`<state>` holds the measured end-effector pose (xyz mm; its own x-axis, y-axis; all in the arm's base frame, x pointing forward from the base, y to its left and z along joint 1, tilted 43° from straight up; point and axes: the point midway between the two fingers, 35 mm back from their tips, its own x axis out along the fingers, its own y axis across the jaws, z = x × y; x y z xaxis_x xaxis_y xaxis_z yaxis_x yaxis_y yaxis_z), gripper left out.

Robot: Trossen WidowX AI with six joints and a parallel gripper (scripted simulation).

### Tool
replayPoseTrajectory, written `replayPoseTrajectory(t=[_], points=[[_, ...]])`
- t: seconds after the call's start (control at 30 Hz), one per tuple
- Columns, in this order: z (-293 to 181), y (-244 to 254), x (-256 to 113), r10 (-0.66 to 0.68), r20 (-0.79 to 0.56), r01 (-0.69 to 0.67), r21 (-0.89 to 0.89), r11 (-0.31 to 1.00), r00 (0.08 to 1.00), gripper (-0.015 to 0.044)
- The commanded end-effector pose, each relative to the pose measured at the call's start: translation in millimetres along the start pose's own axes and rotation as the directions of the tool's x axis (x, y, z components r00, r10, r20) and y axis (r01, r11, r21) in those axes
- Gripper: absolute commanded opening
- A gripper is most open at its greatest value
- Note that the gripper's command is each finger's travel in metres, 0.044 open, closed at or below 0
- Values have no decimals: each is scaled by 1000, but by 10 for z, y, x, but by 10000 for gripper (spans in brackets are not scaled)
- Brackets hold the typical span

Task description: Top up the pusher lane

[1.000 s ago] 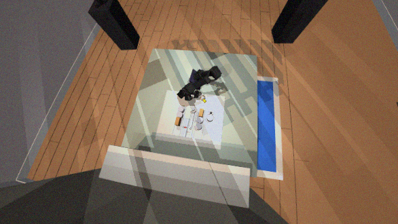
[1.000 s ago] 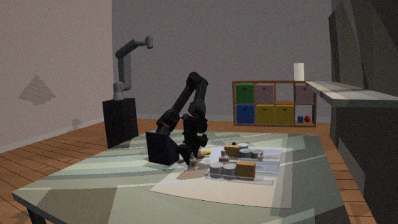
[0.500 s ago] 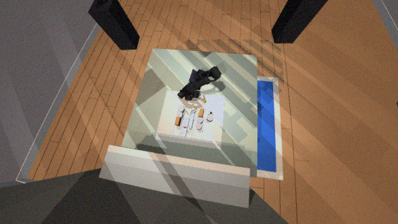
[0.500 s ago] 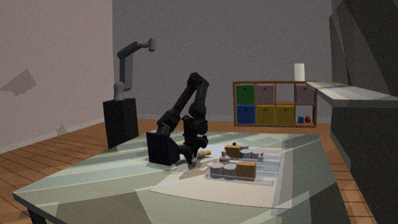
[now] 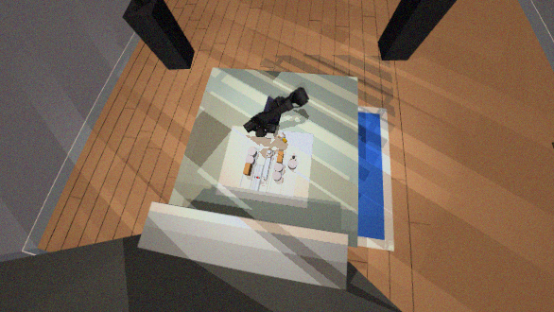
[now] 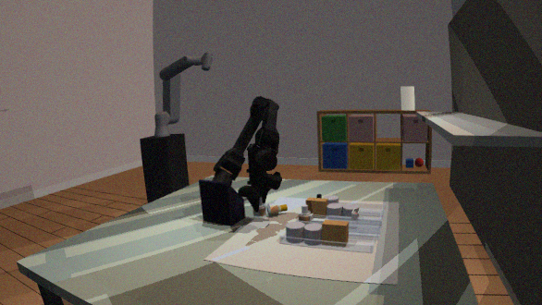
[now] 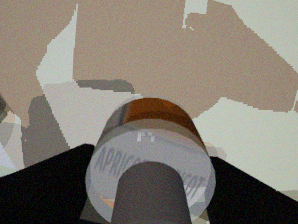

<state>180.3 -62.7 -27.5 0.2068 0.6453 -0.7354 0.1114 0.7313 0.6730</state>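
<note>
My gripper is shut on a clear jar with amber contents, a grey cap and a label reading APRICOT. The jar is upright between the fingers, at or very near the surface by the arm's base. In the top view the arm hides it. A small pale-capped jar with brownish contents stands near the front of the clear middle lanes. Its label is too small to read. The pusher plate cannot be made out clearly.
A yellow-capped jar lies on its side near the gripper. Grey cans and brown boxes fill the side lanes. A black-capped jar stands beyond the lanes. A raised counter borders the table.
</note>
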Motion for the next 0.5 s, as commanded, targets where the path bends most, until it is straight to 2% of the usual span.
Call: replayPoseTrajectory(t=[0.0, 0.23, 0.47], points=[[-4, -20, -238, -9, 6, 9, -6, 1000, 1000, 0], [-98, 22, -610, 0, 5, 0, -8, 1000, 1000, 0], [-4, 49, -591, -7, 4, 7, -4, 1000, 1000, 0]])
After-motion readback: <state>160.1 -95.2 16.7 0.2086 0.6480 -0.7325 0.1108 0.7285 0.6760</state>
